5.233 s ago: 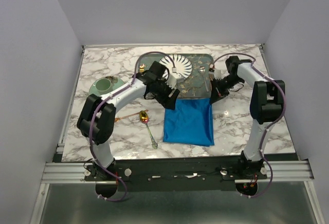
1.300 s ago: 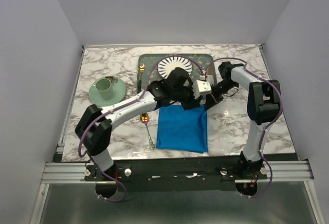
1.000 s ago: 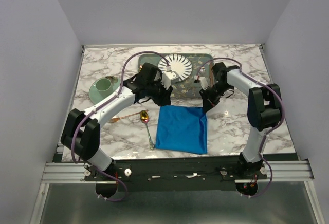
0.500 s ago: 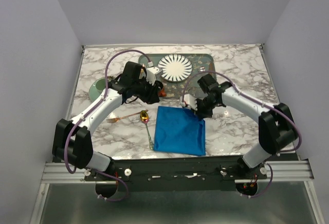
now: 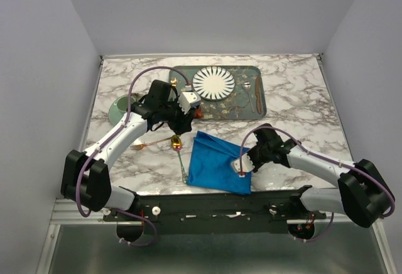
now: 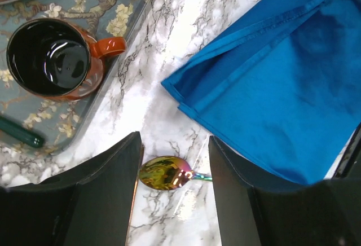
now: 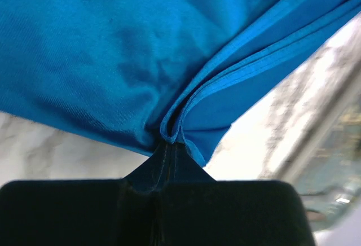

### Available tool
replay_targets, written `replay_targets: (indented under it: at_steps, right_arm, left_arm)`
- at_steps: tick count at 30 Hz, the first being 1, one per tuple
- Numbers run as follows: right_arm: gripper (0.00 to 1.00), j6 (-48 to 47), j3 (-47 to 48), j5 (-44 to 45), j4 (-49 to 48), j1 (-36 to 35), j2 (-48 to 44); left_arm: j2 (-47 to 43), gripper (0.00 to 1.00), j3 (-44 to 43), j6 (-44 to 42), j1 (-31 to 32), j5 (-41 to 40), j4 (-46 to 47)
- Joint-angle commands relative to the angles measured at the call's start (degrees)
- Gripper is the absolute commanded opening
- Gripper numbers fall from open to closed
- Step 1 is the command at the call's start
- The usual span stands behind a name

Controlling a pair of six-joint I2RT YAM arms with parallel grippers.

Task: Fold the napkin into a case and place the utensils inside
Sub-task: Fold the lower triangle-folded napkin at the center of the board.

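The bright blue napkin lies at the near middle of the table, its right side doubled over. My right gripper is shut on the folded hem of the napkin, and the pinched layers bunch at its fingertips. My left gripper stands open well above the marble. The gold iridescent bowl of the spoon lies below its fingers, untouched. In the top view the spoon lies left of the napkin, and the copper-pink fork lies further left. The left gripper hovers over them.
The patterned tray at the back holds a striped white plate, brown-handled cutlery and an orange mug. A dark green handle lies on the tray too. A green saucer sits at the left, partly behind the left arm.
My right gripper has drawn the napkin's far right corner toward the near edge, folding the cloth over. My left gripper has narrowed a little and risen over the spoon's bowl.
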State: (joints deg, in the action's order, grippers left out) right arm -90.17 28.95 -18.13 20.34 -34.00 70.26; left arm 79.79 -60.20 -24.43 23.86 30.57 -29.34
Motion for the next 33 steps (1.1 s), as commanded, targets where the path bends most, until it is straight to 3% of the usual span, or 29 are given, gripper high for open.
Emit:
replay_targets:
  at_steps: [1, 4, 11, 16, 29, 33]
  right_arm:
    - [0.01, -15.8, -6.69, 0.46, -12.32, -0.63, -2.67]
    - [0.01, -18.28, -8.2, 0.47, -13.74, -0.63, -3.2]
    - [0.01, -17.06, -8.21, 0.99, -13.92, -0.63, -3.55]
    - [0.01, -15.92, -7.77, 1.43, -13.83, -0.63, -3.55]
    - [0.01, -14.33, -7.68, 1.69, -13.31, -0.63, -4.34]
    - [0.01, -13.81, -7.68, 2.13, -13.22, -0.63, -4.43]
  left_arm:
    - [2.03, 0.64, -0.62, -16.6, 1.45, 3.01, -2.3]
    - [3.44, 0.65, -0.26, -22.92, 4.44, 1.87, -2.04]
    - [10.11, 0.55, -2.99, -24.08, 9.01, -1.21, 0.86]
    - [14.34, 0.53, -4.04, -26.37, 12.08, -3.58, 2.09]
    - [24.18, 0.52, -8.35, -26.55, 12.97, -6.13, 3.59]
    - [25.15, 0.43, -9.05, -28.83, 13.06, -6.13, 0.87]
